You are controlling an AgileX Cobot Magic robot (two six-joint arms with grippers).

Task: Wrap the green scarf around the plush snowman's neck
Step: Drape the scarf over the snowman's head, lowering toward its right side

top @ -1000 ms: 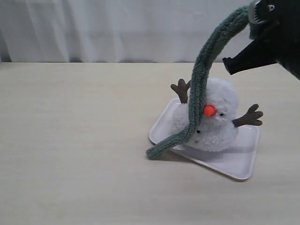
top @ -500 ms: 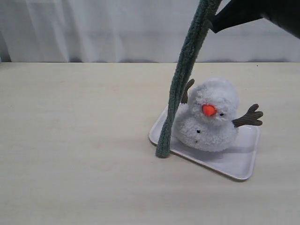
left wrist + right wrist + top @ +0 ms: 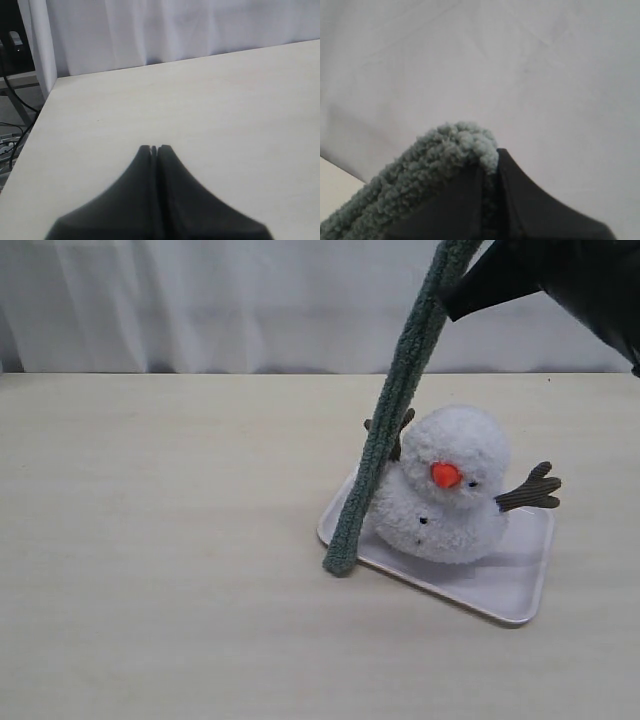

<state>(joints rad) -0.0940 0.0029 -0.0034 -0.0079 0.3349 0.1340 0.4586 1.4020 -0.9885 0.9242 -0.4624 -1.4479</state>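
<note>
The plush snowman sits on a white tray, fluffy white with an orange nose and brown twig arms. The green scarf hangs as one long strip from the top edge of the exterior view down past the snowman's left side, its lower end resting at the tray's left edge. My right gripper is shut on the scarf's top end, high above the snowman; only its dark body shows in the exterior view. My left gripper is shut with nothing in it, over bare table, outside the exterior view.
A white curtain runs behind the pale wooden table. The left wrist view shows the table's left edge with cables and a stand beyond it.
The right gripper has lifted the scarf up and out of the top of the exterior view. The scarf came off the snowman's face and now hangs straight at its left side, its end dragged slightly right.
</note>
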